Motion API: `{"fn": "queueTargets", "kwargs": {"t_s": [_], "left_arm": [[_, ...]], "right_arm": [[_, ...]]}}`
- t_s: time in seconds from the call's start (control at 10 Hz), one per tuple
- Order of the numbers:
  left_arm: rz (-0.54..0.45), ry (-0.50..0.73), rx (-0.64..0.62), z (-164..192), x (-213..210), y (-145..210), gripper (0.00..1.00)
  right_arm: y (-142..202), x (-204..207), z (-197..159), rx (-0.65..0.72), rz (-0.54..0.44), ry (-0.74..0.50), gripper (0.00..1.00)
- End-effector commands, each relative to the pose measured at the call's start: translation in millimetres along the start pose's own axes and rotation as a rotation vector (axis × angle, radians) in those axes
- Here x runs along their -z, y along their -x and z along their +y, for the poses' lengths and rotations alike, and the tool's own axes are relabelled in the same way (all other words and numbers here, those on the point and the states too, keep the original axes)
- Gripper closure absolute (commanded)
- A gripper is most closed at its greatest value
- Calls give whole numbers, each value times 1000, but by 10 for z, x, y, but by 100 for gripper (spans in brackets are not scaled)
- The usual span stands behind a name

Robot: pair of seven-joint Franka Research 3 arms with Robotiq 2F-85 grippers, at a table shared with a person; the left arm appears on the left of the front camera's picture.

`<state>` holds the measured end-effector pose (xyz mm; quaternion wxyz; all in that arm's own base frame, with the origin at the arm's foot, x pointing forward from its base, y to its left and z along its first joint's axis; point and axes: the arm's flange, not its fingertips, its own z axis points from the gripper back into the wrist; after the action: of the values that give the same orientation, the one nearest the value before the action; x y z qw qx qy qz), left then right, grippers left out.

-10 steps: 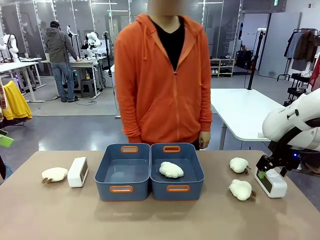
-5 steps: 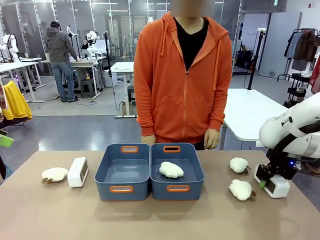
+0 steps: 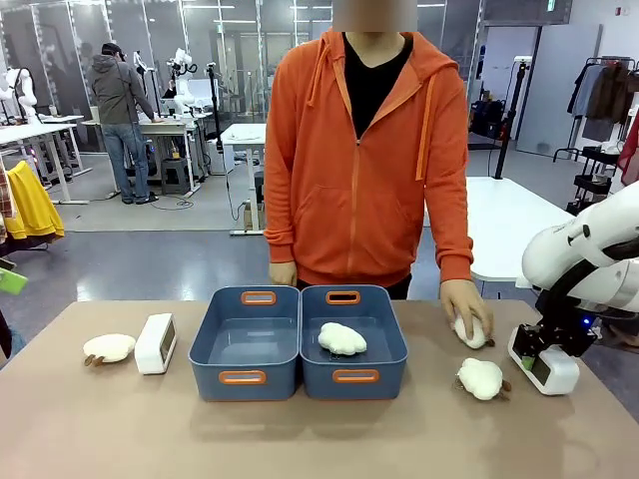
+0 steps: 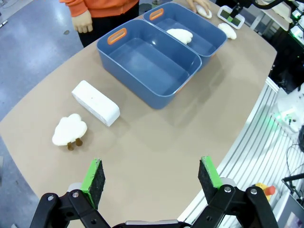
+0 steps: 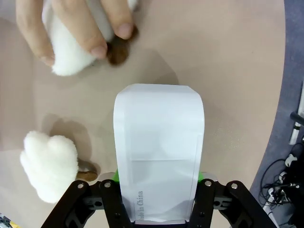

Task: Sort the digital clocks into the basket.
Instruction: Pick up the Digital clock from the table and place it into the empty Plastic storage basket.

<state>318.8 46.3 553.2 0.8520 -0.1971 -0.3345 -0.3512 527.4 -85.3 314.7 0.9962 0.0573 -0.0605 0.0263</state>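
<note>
Sorting barely begun: at right edge, first digital clock [image 3: 544, 371] clamped in right gripper [image 5: 158, 179]; at left, second digital clock [image 3: 155, 343] beside empty basket [image 3: 244, 377]; left gripper [image 4: 151, 175] jaws apart.

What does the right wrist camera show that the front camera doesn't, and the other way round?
Right wrist view adds the held clock's plain white side with "China" print, clamped in the right gripper. Front view adds two blue tubs, a plush toy in the right one, a second clock and a left plush beside it. Both share the held clock, the person's hand on one plush, and a loose plush nearby.
</note>
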Motion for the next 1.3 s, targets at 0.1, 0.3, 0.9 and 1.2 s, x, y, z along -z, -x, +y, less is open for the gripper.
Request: {"fn": "queueTargets", "kwargs": {"t_s": [0.1,0.3,0.9,1.2], "left_arm": [[-8,22,16,9,8,6,0],[-8,22,16,9,8,6,0],[-8,22,16,9,8,6,0],[-8,22,16,9,8,6,0]], "right_arm": [[0,0,0,0,0,0,100],[0,0,0,0,0,0,100],[0,0,0,0,0,0,100],[19,-7,-2,-4,8,-14,48]]}}
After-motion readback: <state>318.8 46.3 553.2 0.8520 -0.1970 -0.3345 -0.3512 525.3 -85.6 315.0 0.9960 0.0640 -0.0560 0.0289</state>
